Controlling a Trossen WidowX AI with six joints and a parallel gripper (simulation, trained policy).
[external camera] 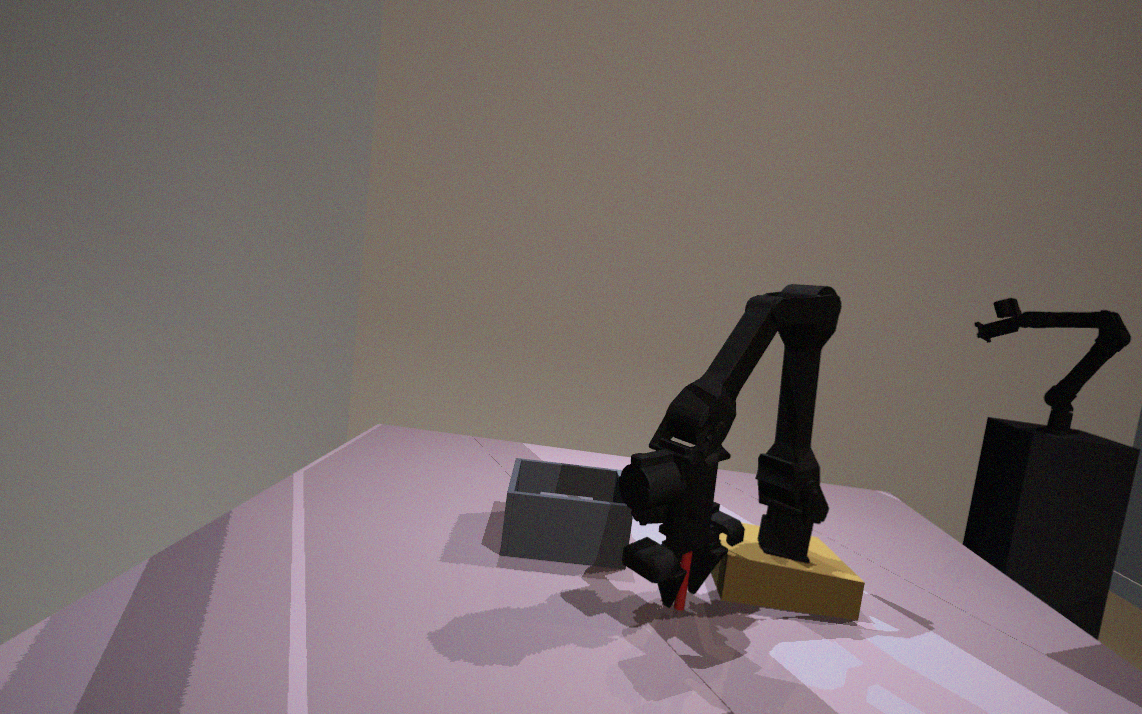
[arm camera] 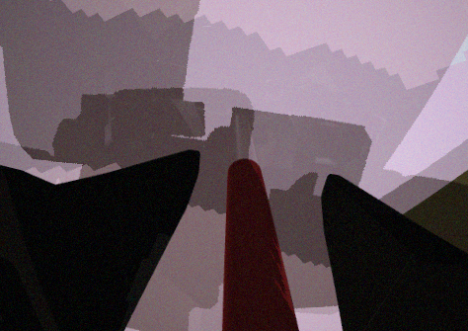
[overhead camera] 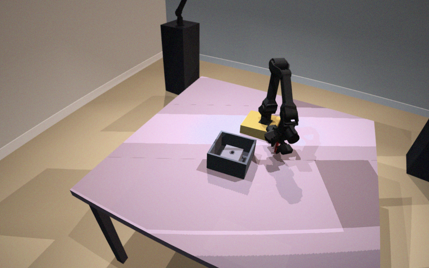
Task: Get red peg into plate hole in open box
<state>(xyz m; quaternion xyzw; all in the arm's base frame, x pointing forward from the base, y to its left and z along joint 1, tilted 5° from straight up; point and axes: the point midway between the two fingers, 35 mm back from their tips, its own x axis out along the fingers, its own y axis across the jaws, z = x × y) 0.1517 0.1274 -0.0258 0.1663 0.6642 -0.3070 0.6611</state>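
The red peg stands about upright at the table, between the two black fingers of my gripper. My gripper points down and is low over the table. The fingers are partly open, and the wrist view shows a gap on each side of the peg. The dark grey open box stands to the left of the gripper in the top and exterior views. In it lies a pale plate with a dark round hole near its middle. The hole holds no peg.
The arm's base stands on a yellow block close beside the gripper. The box has raised walls all around. Dark pedestals stand beyond the pink table, one bearing another arm.
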